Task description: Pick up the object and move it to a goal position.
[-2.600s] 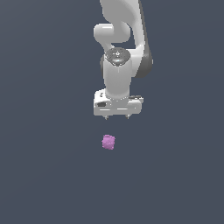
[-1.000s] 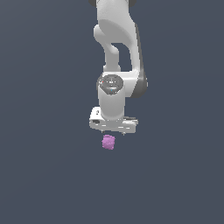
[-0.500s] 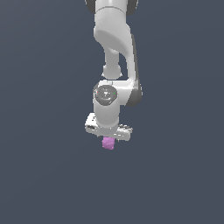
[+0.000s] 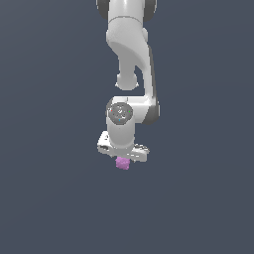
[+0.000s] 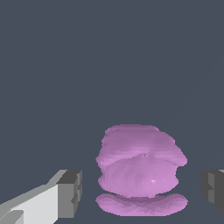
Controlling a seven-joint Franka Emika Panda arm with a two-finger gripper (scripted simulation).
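The small pink-purple lumpy, ridged blob is seen resting on the dark grey surface directly beneath the white gripper, straddled by spread dark-padded fingers with gaps either side, positioned for closing.

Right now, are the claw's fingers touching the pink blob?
Apart. The wrist view shows bare floor between the pink blob and each of the fingers flanking it; the claw is open.

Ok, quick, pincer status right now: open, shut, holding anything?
Pincer: open, holding nothing; its fingers stand on either side of the pink-purple blob with gaps showing, not touching it.
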